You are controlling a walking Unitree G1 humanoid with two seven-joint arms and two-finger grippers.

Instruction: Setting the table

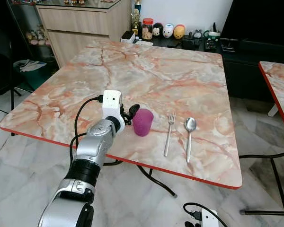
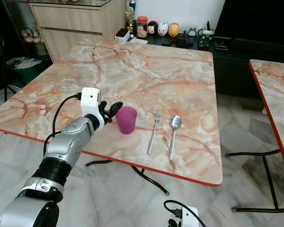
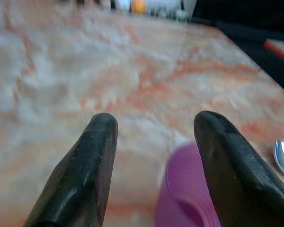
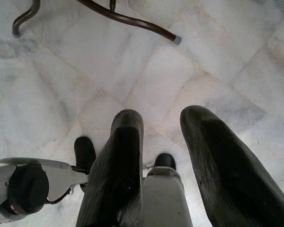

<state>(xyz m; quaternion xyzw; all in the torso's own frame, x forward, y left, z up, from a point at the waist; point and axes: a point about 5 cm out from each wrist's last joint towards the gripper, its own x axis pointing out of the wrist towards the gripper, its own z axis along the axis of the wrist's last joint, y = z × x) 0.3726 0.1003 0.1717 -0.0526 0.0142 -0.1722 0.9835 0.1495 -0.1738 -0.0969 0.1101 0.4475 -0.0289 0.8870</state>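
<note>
A purple cup [image 1: 143,121] stands upright on the marble table [image 1: 146,71] near its front edge. To its right lie a fork [image 1: 169,134] and a spoon [image 1: 189,137], side by side with handles toward me. My left gripper [image 1: 132,111] is open just left of the cup, fingers apart and holding nothing. In the left wrist view the cup [image 3: 184,189] sits low between the two black fingers, partly behind the right one. My right gripper [image 4: 161,123] hangs open over the floor tiles.
A second marble table [image 1: 279,85] stands to the right. A low dark shelf with jars and toy figures [image 1: 165,30] runs along the back wall, and a wooden cabinet [image 1: 80,23] stands back left. My right gripper's white wrist hangs over the floor by the table's legs.
</note>
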